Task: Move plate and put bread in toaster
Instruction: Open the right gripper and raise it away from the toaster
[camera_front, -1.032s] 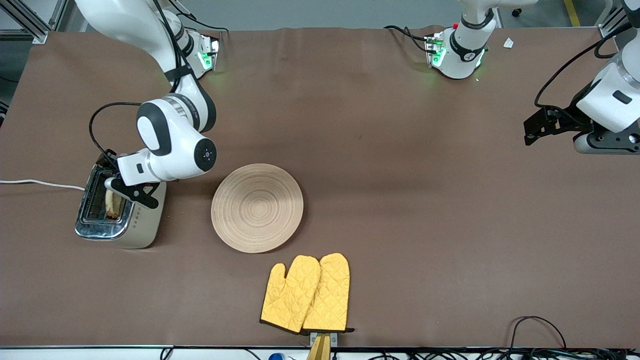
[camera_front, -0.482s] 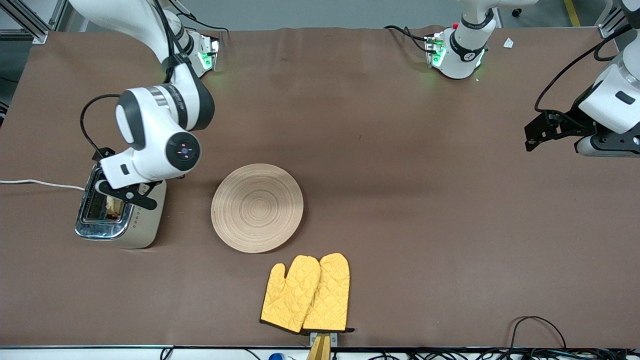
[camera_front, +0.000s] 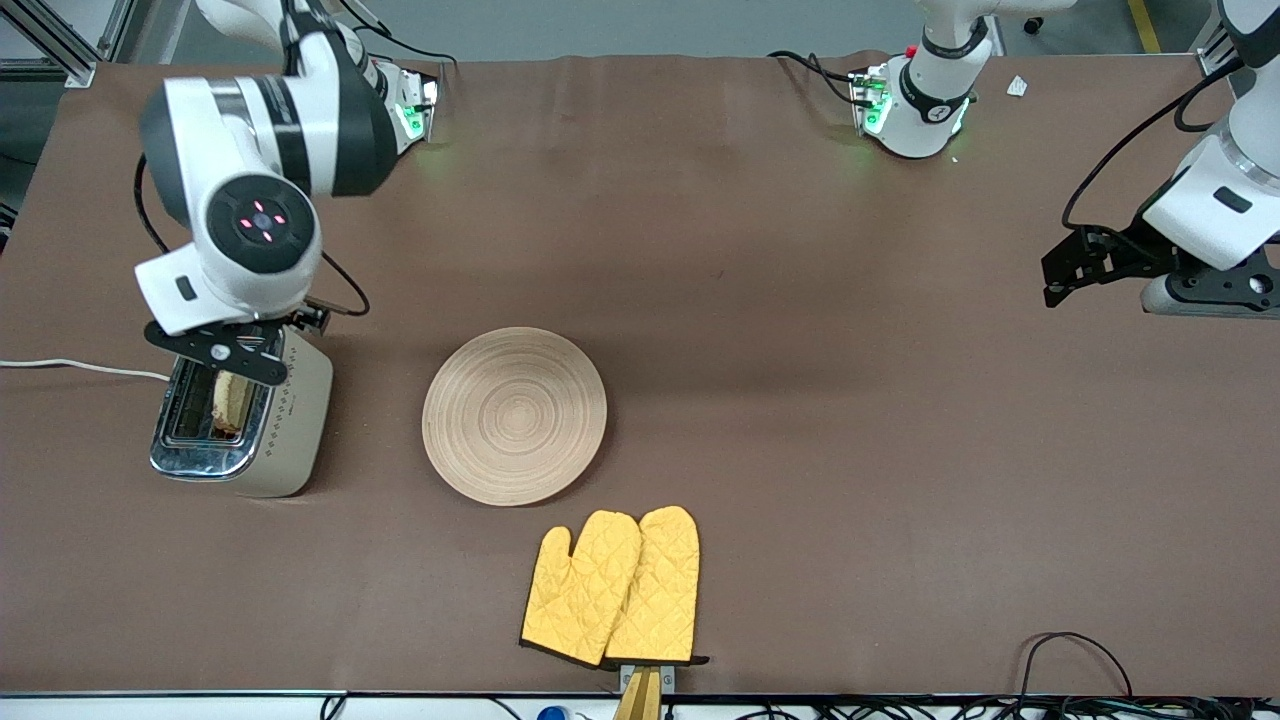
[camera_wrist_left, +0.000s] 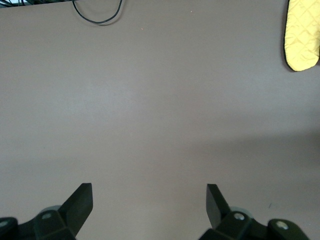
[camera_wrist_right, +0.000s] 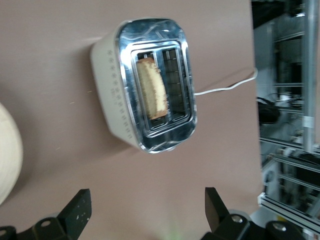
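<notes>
The bread (camera_wrist_right: 152, 88) stands in one slot of the toaster (camera_front: 240, 415) at the right arm's end of the table, and the plate (camera_front: 514, 415) lies bare beside it — so both steps look done. The right gripper (camera_front: 212, 352) hangs over the toaster, fingers spread, holding nothing; the left gripper (camera_wrist_left: 149, 205) waits, also spread (over bare cloth). The brown table (camera_front: 850, 420) has yellow oven mitts (camera_front: 612, 587) nearer the camera than the plate.

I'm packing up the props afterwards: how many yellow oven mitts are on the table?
2. The two quilted yellow oven mitts lie side by side, overlapping, nearer the front camera than the round tan wooden plate. None appears hidden.
</notes>
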